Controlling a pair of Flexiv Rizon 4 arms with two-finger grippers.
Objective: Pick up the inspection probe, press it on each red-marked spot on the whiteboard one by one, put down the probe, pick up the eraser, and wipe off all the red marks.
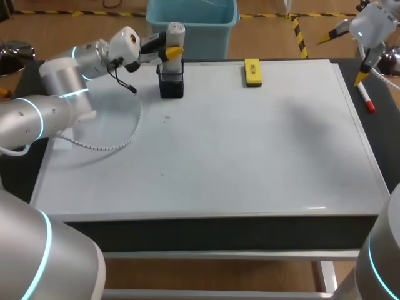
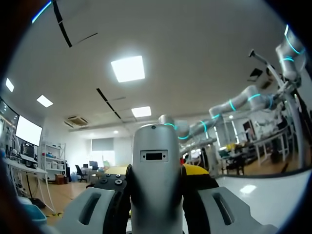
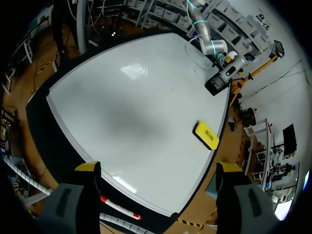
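The inspection probe [image 1: 175, 32], a silver cylinder, stands upright in a black holder [image 1: 170, 84] at the whiteboard's far left. My left gripper [image 1: 173, 51] is shut on the probe just above the holder. In the left wrist view the probe [image 2: 155, 165] fills the space between the fingers. The yellow eraser [image 1: 252, 72] lies flat at the far middle of the whiteboard [image 1: 250, 150], also seen ahead of my right gripper [image 3: 158, 168] as the eraser [image 3: 206, 135]. My right gripper [image 1: 344, 57] hangs open above the far right corner, holding nothing. I see no red marks on the board.
A red marker [image 1: 365, 98] lies just past the board's right edge, near the right gripper; in the right wrist view the marker [image 3: 119, 208] shows under the fingers. A few tiny dark specks [image 1: 167, 116] dot the board's left half.
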